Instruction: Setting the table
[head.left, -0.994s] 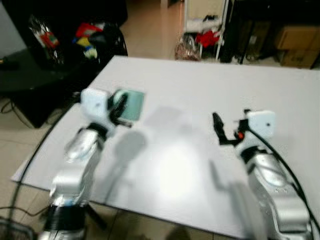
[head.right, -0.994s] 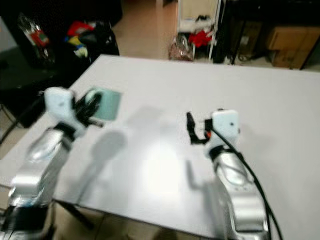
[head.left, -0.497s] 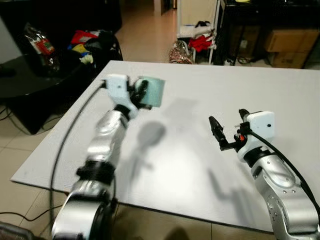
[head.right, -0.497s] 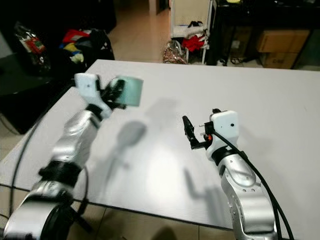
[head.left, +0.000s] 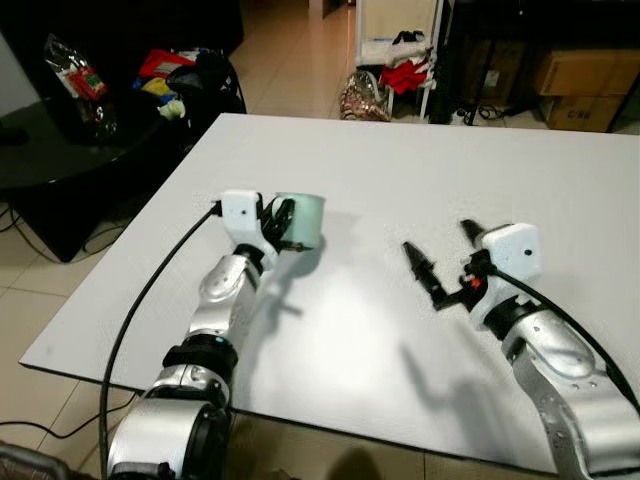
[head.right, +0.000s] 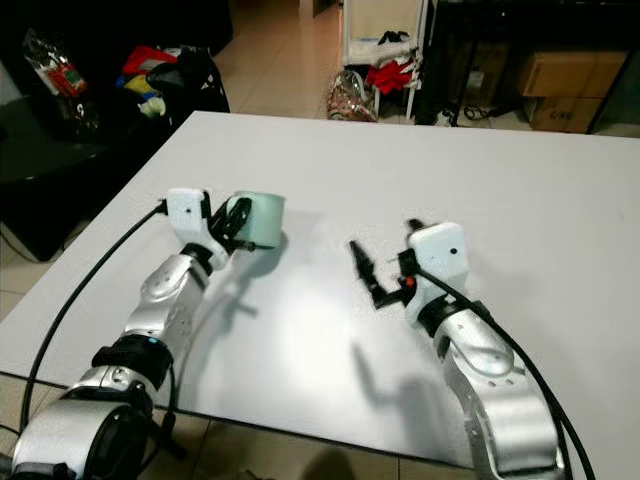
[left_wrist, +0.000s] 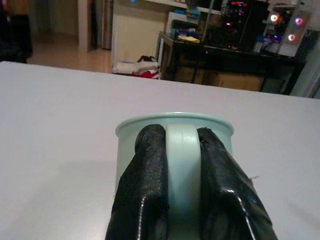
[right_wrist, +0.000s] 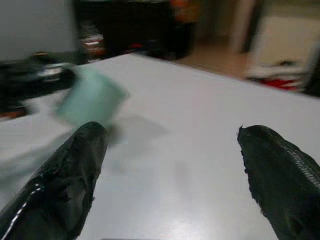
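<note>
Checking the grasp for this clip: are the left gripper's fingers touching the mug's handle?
Touching. In the left wrist view the left gripper has both black fingers pressed against either side of the pale green mug's handle.

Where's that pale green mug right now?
The mug is on the robot's left side of the white table, its handle pinched by the left gripper.

home living space | white table (head.left: 560, 190) | tiled floor (head.left: 35, 300) | floor clutter (head.left: 395, 75)

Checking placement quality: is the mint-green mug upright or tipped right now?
Upright: the mug has its rim on top and level, with the left tool clamped on its handle.
</note>
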